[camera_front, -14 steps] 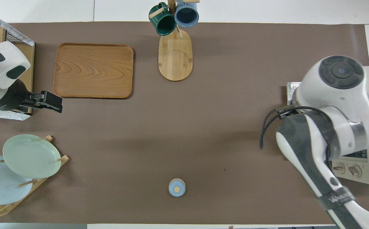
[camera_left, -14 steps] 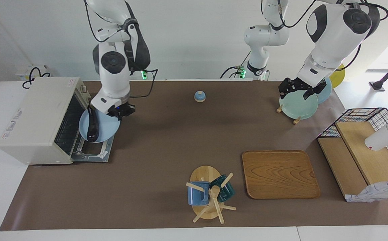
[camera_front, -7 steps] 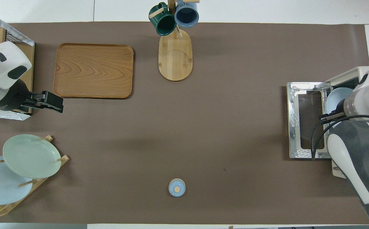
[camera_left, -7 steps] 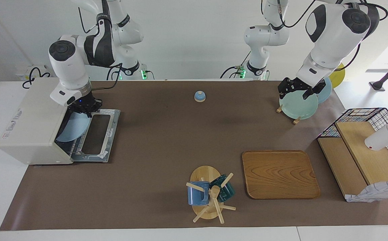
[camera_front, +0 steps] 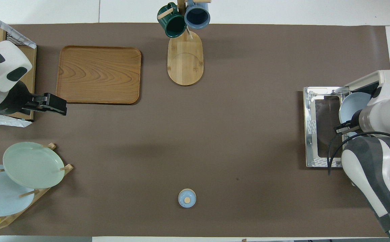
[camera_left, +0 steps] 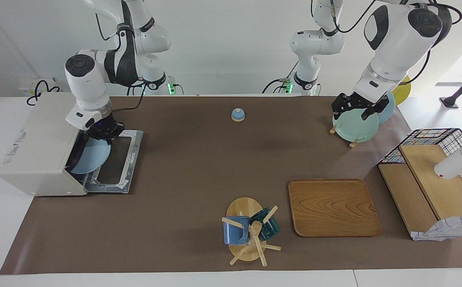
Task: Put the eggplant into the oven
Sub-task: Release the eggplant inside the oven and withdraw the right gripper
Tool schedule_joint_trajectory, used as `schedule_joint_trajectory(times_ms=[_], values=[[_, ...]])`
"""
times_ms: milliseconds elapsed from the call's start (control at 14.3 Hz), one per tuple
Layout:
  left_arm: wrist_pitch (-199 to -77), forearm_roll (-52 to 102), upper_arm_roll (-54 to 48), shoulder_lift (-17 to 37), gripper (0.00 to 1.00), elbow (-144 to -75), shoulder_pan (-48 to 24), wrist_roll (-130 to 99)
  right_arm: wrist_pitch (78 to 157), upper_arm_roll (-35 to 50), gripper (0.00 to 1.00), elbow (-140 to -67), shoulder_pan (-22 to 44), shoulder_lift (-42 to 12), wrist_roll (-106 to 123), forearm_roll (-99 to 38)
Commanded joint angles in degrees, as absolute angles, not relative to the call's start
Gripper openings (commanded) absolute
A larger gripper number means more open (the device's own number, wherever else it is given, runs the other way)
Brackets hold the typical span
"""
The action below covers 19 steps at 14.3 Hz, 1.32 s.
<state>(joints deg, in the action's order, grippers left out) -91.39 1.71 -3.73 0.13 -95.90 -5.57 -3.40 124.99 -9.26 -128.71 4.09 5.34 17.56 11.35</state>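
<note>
Oven (camera_left: 39, 147), door down, at the right arm's end of the table; right gripper (camera_left: 102, 133) at its mouth over a blue plate (camera_left: 91, 157); grip could not be told. Eggplant not visible; left gripper (camera_left: 359, 105) near the plate rack (camera_left: 352, 141), waiting, grip likewise unclear.

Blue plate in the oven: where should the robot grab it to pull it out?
Grip the light blue plate by the rim poking out over the open door of the oven, coming from in front. The rest sits inside, so only that edge is free.
</note>
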Motion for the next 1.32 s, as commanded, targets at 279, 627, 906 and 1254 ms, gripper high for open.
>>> schedule_joint_trajectory(times_ms=[279,627,906,1254], values=[[-92.2,2.3,-3.6,-0.8,1.00,-96.6,-5.1,-3.3,127.6,-8.6,0.00,-132.7,1.9,7.4,18.1,12.0],[-91.9,2.3,-3.5,-0.8,1.00,-96.6,-5.0,-3.4,127.4,-8.5,0.08,-132.6,2.1,7.4,17.8,11.5],[-91.9,2.3,-3.4,-0.8,1.00,-96.6,-5.0,-3.4,127.5,-8.5,0.10,-132.6,2.0,7.3,18.2,11.5],[-91.9,2.3,-3.4,-0.8,1.00,-96.6,-5.0,-3.3,127.5,-8.5,0.13,-132.6,2.3,7.3,18.0,11.4]])
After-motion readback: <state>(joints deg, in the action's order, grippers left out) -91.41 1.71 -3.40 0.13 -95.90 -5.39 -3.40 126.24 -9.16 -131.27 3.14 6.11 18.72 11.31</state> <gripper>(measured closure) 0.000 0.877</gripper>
